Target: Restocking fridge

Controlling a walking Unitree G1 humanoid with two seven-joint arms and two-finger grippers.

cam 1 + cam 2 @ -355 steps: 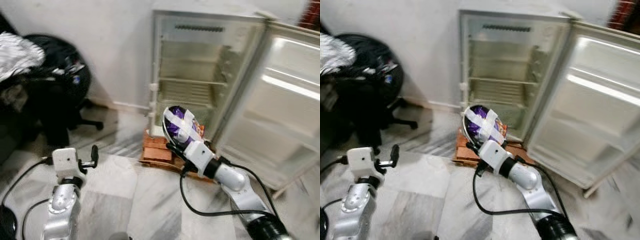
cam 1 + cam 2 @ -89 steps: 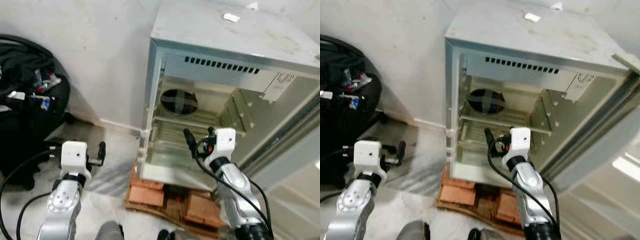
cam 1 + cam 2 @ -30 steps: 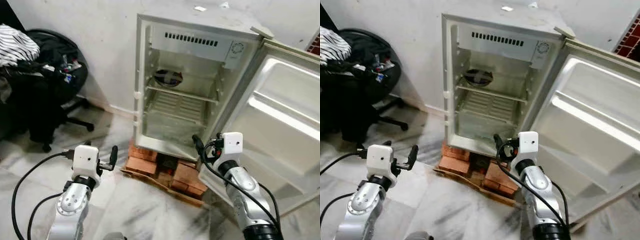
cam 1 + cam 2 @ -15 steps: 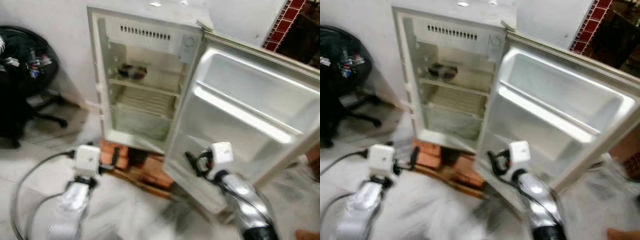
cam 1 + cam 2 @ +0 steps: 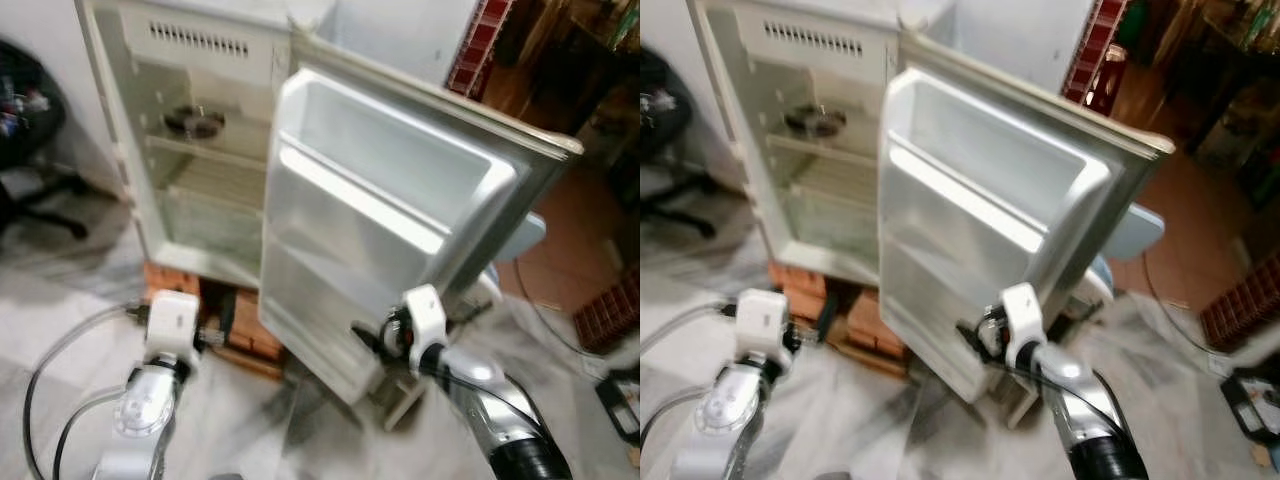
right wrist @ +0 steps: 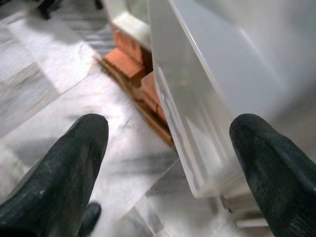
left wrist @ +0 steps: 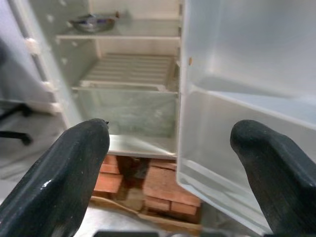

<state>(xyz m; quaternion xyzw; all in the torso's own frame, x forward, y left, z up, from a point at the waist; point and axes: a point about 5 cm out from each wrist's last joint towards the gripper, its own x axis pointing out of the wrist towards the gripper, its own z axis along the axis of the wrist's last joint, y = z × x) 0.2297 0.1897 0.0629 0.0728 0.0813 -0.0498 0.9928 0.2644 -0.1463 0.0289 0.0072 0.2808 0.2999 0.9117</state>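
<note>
The fridge [image 5: 190, 150] stands open on a stack of bricks [image 5: 240, 325] against the wall, its door [image 5: 390, 210] swung partway across the front. A covered bowl [image 5: 195, 120] sits on the fridge's upper shelf, near the left side; the shelf below it is a bare rack. The right gripper [image 6: 168, 163] hangs low beside the bottom corner of the fridge door, its fingers spread wide and holding nothing, with the door's edge between them in the wrist view. The left gripper [image 7: 168, 163] is held low in front of the fridge, also spread and released, looking into the compartment. A black office chair [image 5: 25, 150] stands left of the fridge.
</note>
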